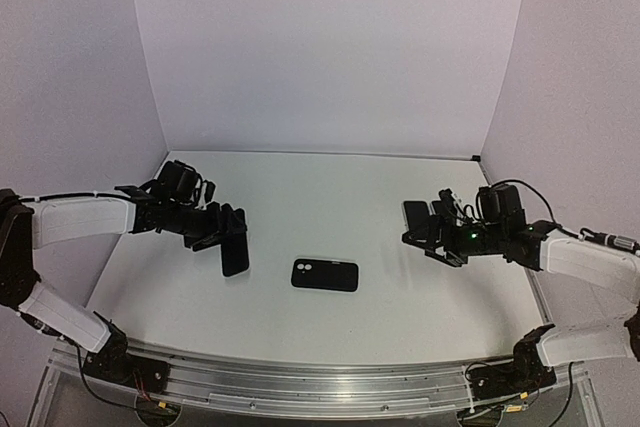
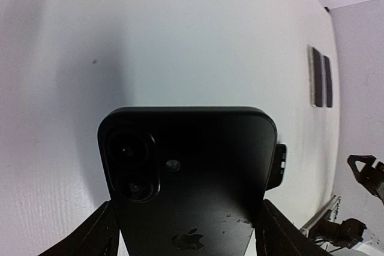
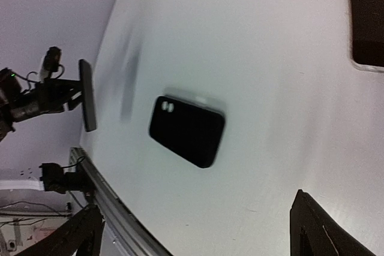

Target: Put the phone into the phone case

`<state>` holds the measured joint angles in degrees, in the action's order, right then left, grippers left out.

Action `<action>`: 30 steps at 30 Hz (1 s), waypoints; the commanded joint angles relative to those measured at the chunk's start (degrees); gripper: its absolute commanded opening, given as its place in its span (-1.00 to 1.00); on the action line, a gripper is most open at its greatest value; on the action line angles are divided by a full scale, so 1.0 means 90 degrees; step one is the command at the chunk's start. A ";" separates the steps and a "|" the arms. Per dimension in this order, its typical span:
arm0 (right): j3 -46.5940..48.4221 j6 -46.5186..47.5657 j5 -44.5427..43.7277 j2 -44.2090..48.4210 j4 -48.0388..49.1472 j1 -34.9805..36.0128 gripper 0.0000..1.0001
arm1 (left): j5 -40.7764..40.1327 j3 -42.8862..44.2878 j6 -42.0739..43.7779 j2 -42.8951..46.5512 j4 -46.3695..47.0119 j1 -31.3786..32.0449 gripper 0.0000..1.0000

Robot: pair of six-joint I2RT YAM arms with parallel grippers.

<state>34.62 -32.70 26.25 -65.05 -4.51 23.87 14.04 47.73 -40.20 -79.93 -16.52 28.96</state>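
My left gripper is shut on a black phone, which hangs upright above the table's left half. In the left wrist view the phone shows its back, with two camera lenses and a logo, held at its long edges between my two fingers. The black phone case lies flat at the table's middle, to the right of the phone and apart from it; its edge peeks out behind the phone. My right gripper hovers open and empty at the right. The case lies ahead of it.
A dark flat slab with a pale edge lies beside the right gripper, and shows as the slab at the right wrist view's top corner. White walls close the back and both sides. A metal rail runs along the near edge.
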 commanded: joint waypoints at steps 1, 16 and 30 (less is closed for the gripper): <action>0.0343 -0.0901 0.1099 -0.0355 0.2023 0.0720 0.88 | 0.0935 -0.0256 -0.0716 0.0786 0.2648 0.0146 -1.00; 0.2316 -0.2901 0.1535 -0.2695 0.5140 0.2097 0.89 | 0.1591 0.0023 -0.0738 0.0928 0.6443 0.1281 -1.00; 0.1968 -0.7695 -0.0549 -0.4008 0.8117 0.2669 0.89 | 0.1218 -0.0232 0.0197 0.0561 0.9476 0.1297 -1.00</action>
<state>50.02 -87.02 28.14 -97.49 57.78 44.30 26.30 44.65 -42.70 -73.34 53.96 40.58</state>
